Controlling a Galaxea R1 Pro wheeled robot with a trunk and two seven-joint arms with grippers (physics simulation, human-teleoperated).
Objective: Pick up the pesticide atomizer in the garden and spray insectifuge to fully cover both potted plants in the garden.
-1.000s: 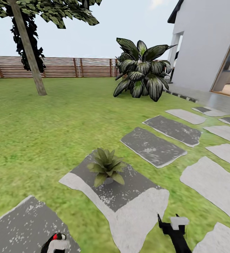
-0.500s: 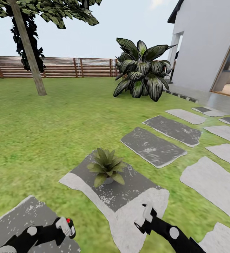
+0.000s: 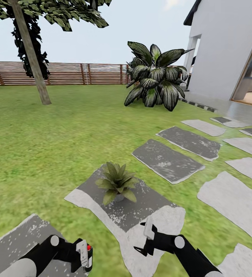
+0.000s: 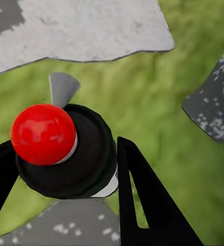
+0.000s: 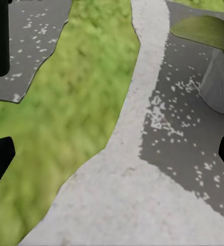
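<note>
Both arms swinging up and forward toward the potted plant.

The pesticide atomizer (image 3: 85,257), red-capped, is sitting clamped between the left gripper (image 4: 65,179) fingers, now carried nearer the potted plant (image 3: 117,182) than a second ago, so spraying looks close. The plant's leaves are filling its little grey pot (image 5: 222,84), ahead of the right gripper (image 3: 144,240), which is hanging spread wide and empty over the stepping stone (image 3: 156,223).

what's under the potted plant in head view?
The potted plant stands in a little grey pot on a grey stepping stone, dark and speckled around it, pale toward the robot. Lawn surrounds the stone. The leaves hide most of the pot and the stone directly beneath.
</note>
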